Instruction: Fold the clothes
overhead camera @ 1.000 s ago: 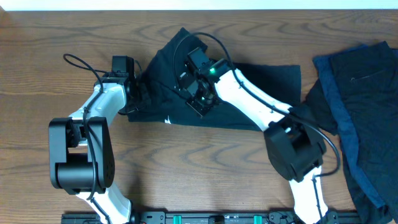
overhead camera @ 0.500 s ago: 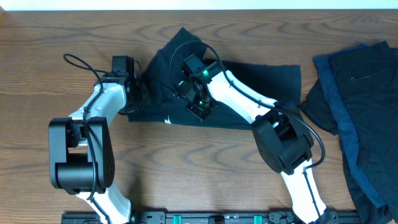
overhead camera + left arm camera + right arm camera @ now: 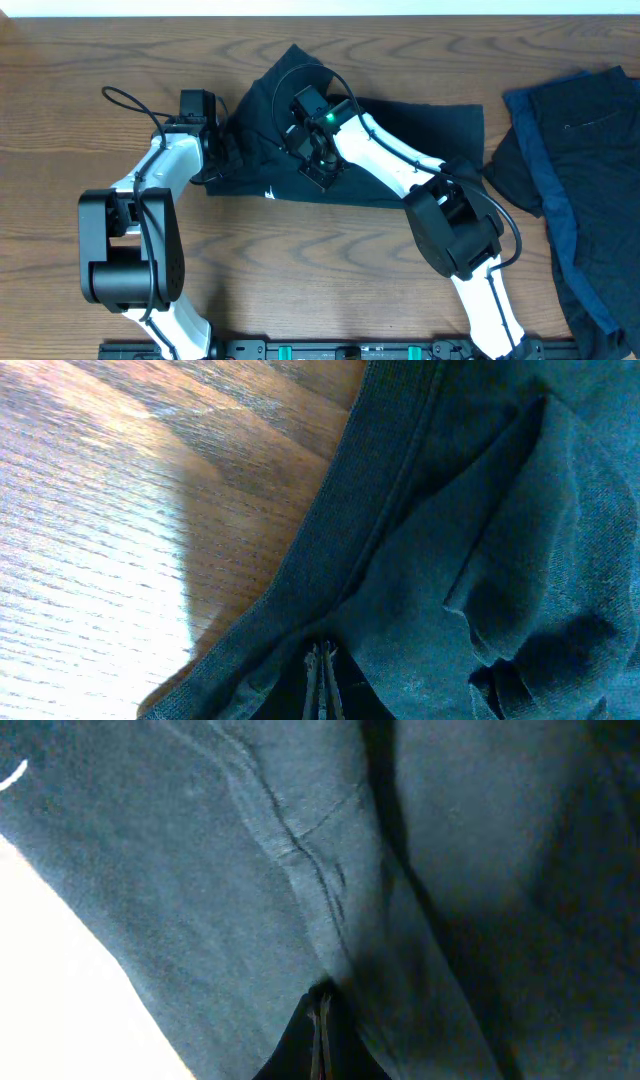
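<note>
Midway through a fold, the left gripper (image 3: pixel 226 152) is clamped on and the shut right gripper (image 3: pixel 316 168) presses on the soft dark navy cloth T-shirt (image 3: pixel 440 130) lying on the brown wooden table (image 3: pixel 300 270); next, likely, the right gripper must lift off the cloth while the left stays put.

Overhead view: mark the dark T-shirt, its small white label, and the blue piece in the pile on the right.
dark T-shirt (image 3: pixel 440 135), overhead view, flat right-hand part.
white label (image 3: pixel 270 193), overhead view, at the shirt's near hem.
blue piece (image 3: pixel 550 200), overhead view, its left border strip.
</note>
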Robot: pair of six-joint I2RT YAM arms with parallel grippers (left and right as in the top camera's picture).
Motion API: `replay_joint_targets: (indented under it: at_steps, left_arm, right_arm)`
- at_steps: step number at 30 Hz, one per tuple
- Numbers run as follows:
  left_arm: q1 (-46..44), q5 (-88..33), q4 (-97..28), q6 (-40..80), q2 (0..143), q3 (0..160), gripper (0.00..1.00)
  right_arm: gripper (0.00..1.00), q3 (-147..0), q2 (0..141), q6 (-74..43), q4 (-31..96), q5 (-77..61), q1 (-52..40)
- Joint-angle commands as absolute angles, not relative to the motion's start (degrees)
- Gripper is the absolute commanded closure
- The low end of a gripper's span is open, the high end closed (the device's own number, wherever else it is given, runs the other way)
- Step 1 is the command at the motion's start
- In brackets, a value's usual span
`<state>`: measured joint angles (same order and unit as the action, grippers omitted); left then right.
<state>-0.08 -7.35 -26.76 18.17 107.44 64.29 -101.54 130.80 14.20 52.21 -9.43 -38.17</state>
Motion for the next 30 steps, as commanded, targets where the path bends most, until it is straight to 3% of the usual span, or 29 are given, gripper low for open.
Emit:
replay_joint_targets:
  at_steps: [1,20,30]
  left_arm:
    - [-0.08,-7.49,-26.85,18.28,107.63,64.23,0.94]
    - [-0.08,-7.46,-26.85,18.28,107.63,64.23,0.94]
    - [-0.08,-7.46,-26.68,18.28,107.63,64.23,0.94]
  right_arm:
    - [0.99,-102.52,131.39,15.00,51.29,-8.14,-37.63]
    - [0.99,-102.52,131.39,10.28,42.63,-0.32,-36.40]
    - [0.99,-109.10,130.87,12.91,49.89,-15.81,-36.82]
